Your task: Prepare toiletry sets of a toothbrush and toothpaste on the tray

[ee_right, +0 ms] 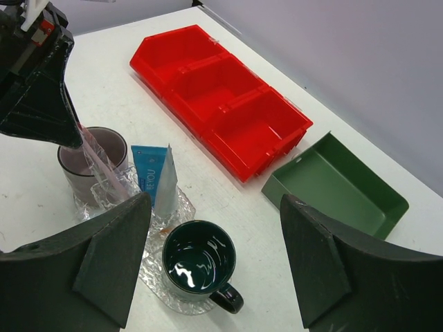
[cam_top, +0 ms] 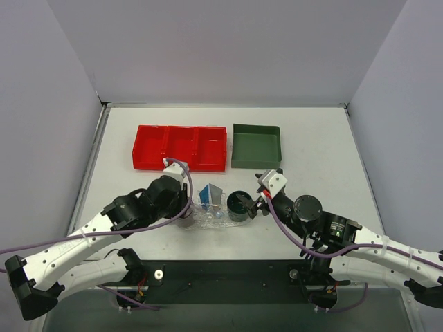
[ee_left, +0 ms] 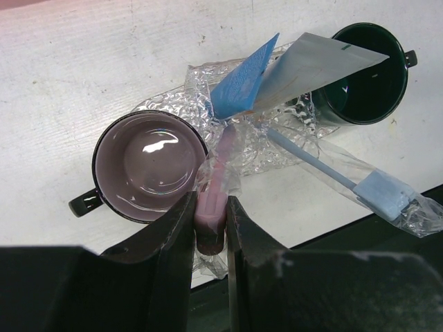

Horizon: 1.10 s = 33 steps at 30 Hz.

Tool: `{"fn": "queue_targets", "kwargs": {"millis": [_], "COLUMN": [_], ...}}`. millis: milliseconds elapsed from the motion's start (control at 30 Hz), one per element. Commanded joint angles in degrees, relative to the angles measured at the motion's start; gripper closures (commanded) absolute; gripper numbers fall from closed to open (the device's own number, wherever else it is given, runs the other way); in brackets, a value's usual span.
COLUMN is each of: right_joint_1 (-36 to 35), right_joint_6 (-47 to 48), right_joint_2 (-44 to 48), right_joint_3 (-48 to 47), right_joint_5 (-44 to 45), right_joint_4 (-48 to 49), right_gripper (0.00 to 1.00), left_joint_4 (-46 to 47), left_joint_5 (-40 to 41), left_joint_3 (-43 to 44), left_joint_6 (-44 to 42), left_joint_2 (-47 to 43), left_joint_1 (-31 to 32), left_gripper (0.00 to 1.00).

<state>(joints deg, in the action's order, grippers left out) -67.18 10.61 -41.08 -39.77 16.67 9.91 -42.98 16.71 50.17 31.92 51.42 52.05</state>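
With your left gripper [ee_left: 211,216] pinching the pink wrapped toothbrush [ee_left: 221,171] beside the mauve cup [ee_left: 149,162], lower it gently onto the tray [ee_left: 166,102]; the right gripper [ee_right: 213,228] stands open.

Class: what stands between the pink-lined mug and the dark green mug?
A blue packet and a white toothpaste tube, propped up on the clear tray; clearest in the right wrist view.

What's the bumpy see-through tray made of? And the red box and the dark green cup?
The tray looks like thin clear plastic: see-through, bumpy and crinkly. The red box looks like hard moulded plastic, smooth with a slight sheen. The dark green cup seems glazed ceramic, maybe enamel: its inside shines with bright reflections.
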Motion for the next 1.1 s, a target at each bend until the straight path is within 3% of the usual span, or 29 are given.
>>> {"fn": "queue_targets", "kwargs": {"millis": [0,833,933,1067], "right_joint_1": [0.4,0.9,1.0,1.0], "right_joint_6": [-0.7,-1.2,-1.4,-1.4], "right_joint_2": [0.6,0.7,0.6,0.4], "right_joint_3": [0.6,0.8,0.7,0.5], "right_joint_5": [0.5,0.4,0.3,0.2], "right_joint_4": [2.7,2.0,1.9,1.7], "right_gripper": [0.30,0.27,0.27,0.27], "left_joint_4": [2.5,5.7,5.4,5.1], "left_joint_5": [3.2,1.7,1.7,1.7], "left_joint_3": [0.5,-2.3,-2.0,-1.7], "left_joint_6": [0.9,2.9,2.8,2.3], "left_joint_2": [0.1,1.2,0.8,0.3], "left_joint_1": [0.7,2.6,2.7,2.6], "left_gripper": [1.00,0.99,0.84,0.73]}}
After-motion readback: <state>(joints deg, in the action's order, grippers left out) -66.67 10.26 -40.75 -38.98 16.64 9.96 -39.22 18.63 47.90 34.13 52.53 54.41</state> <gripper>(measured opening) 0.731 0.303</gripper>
